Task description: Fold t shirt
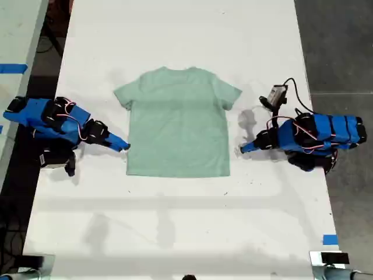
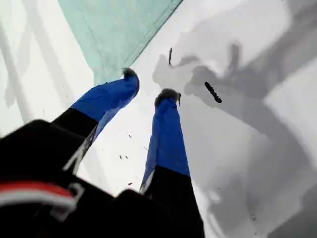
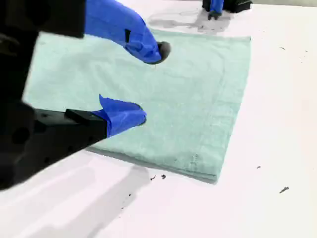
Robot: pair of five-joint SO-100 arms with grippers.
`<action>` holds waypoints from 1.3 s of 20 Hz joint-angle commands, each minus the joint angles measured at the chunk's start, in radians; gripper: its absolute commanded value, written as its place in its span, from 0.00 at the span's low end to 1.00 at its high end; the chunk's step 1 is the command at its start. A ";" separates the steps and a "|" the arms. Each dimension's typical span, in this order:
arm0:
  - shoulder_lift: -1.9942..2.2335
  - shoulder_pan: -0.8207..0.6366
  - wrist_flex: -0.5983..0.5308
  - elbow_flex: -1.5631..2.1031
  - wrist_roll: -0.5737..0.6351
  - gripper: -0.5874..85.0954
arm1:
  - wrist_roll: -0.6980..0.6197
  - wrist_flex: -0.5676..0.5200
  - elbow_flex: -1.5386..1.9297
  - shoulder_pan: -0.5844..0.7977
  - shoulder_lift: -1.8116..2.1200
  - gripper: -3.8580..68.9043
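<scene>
t shirt (image 1: 178, 125) lies flat mid table (image 1: 175, 233), neck toward far side, hem near, both sleeves spread. Pale mint, plain, pretty smooth, no fold in it yet.

my second gripper (image 1: 123, 147) sits at exterior view's left, fingers parted over shirt's side edge close to hem, nothing pinched. Guessing it's lined up to grab that edge.

my first gripper (image 1: 243, 149) at exterior view's right, fingers apart, empty, just off opposite edge. Looks like mirrored setup for two-arm fold.

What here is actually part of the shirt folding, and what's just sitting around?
Part of the job:
- t shirt
- my first gripper
- my second gripper

Lying about:
- blue tape
</scene>
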 commanded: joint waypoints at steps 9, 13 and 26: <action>0.006 0.008 0.003 0.000 -0.003 0.20 | 0.069 0.034 0.006 0.095 0.018 0.21; 0.006 0.006 0.003 0.000 -0.003 0.20 | -0.074 0.002 -0.118 0.077 0.018 0.07; 0.006 0.006 0.003 0.000 -0.003 0.20 | -0.584 -0.138 -0.942 0.988 -1.361 0.39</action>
